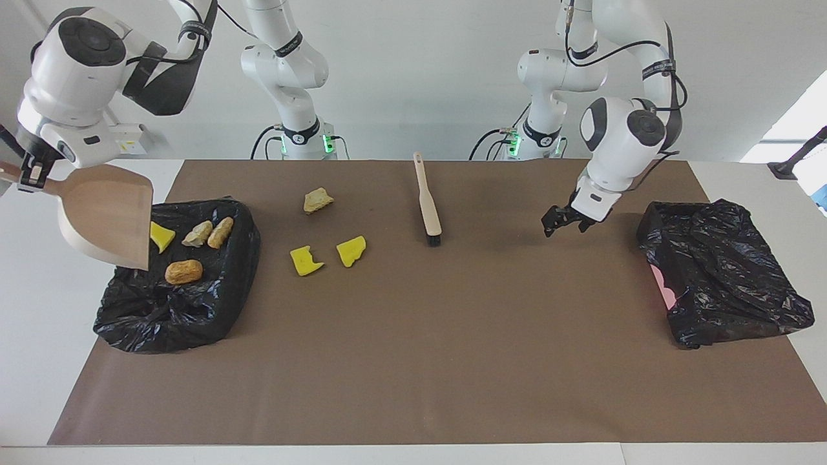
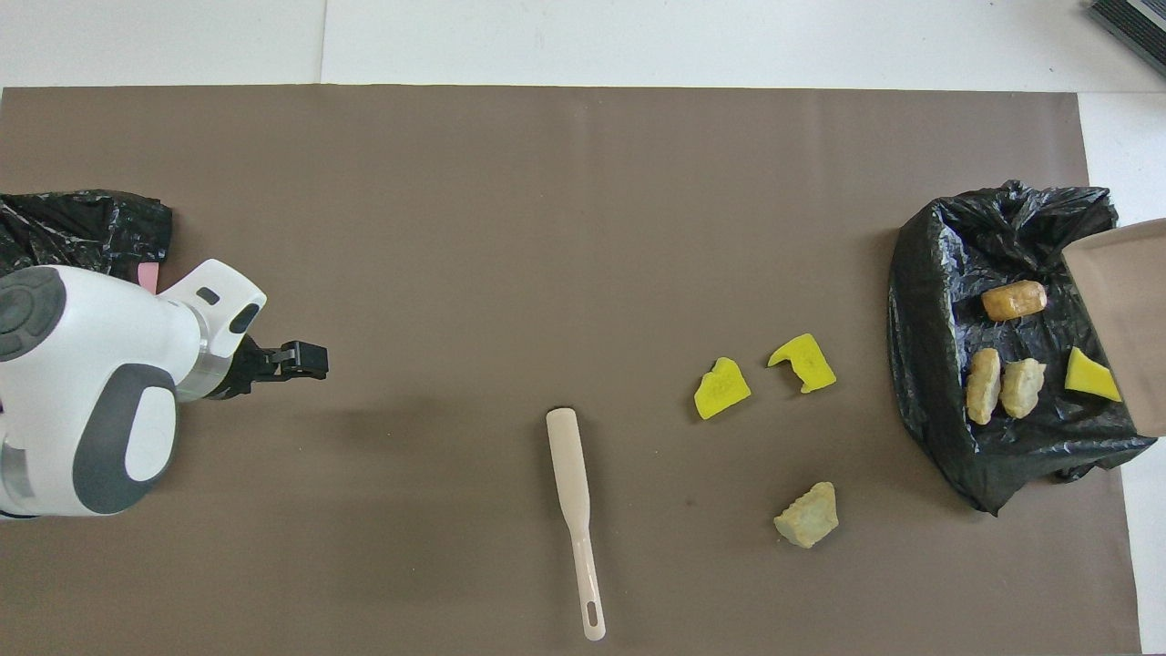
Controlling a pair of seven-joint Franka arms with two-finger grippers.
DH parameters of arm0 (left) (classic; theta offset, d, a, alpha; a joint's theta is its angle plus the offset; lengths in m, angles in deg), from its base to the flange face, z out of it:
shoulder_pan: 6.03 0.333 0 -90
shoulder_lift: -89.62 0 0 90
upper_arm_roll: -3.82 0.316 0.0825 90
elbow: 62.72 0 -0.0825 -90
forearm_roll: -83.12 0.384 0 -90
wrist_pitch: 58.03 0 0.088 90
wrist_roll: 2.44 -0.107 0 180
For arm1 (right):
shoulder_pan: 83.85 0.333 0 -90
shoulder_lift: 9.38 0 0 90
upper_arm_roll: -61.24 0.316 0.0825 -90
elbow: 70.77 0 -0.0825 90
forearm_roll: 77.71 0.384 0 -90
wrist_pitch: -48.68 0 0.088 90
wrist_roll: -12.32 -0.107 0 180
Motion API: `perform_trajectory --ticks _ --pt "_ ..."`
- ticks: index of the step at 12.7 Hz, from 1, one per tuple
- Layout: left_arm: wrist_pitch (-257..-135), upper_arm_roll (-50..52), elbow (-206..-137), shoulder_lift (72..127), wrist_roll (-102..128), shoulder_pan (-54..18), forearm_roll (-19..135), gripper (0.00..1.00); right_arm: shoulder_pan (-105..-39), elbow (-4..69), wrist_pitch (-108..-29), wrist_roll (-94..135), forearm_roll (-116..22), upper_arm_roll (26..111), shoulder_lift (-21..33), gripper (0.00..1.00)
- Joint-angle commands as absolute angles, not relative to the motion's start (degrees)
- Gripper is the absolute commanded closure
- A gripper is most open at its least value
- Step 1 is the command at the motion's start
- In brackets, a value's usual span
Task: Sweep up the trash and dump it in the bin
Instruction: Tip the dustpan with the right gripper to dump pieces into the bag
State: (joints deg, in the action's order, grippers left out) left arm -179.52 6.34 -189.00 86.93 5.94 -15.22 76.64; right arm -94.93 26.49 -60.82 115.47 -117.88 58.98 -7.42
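Note:
Several trash scraps lie in the black-bagged bin (image 1: 213, 303) (image 2: 929, 364) at the right arm's end: a yellow sponge chunk (image 1: 160, 236) (image 2: 1089, 375) and bread lumps (image 1: 183, 272) (image 2: 1013, 300). Three more lie on the mat beside the bin: two yellow chunks (image 1: 305, 261) (image 1: 351, 250) and a tan lump (image 1: 318, 200) nearer the robots. My right gripper (image 1: 32, 177) is shut on the handle of the beige dustpan (image 1: 106, 216) (image 2: 1125, 301), which hangs tilted and bare over the bin's edge. My left gripper (image 1: 563, 221) (image 2: 305, 358) hangs open, holding nothing, over the mat.
The beige brush (image 1: 428, 206) (image 2: 569, 465) lies on the brown mat near its middle, bristles pointing away from the robots. A second black-bagged container (image 1: 723, 271) (image 2: 73, 223) with a pink patch sits at the left arm's end, close to the left gripper.

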Motion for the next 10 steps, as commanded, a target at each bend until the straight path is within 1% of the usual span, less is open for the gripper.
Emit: perform_trajectory --ticks 1,4,7,10 --pt "-172.8 5.7 -184.7 84.9 -0.9 -9.9 78.8 0.00 -95.3 27.2 -62.0 112.1 -108.2 59.5 -8.1 1.00" --pt "-161.5 5.7 -174.6 85.0 -4.7 -7.1 79.3 0.00 -94.5 28.1 -61.2 104.7 -97.3 60.3 -8.4 1.00" --pt "-152.4 5.6 -165.4 85.0 -4.7 -7.3 81.5 0.00 -89.2 28.1 -58.4 89.5 -94.4 60.4 -7.8 1.00" --pt "-145.4 5.2 -156.8 85.0 -4.7 -7.9 82.2 0.00 -85.7 28.7 -58.4 74.8 -89.1 60.5 -6.1 1.00"
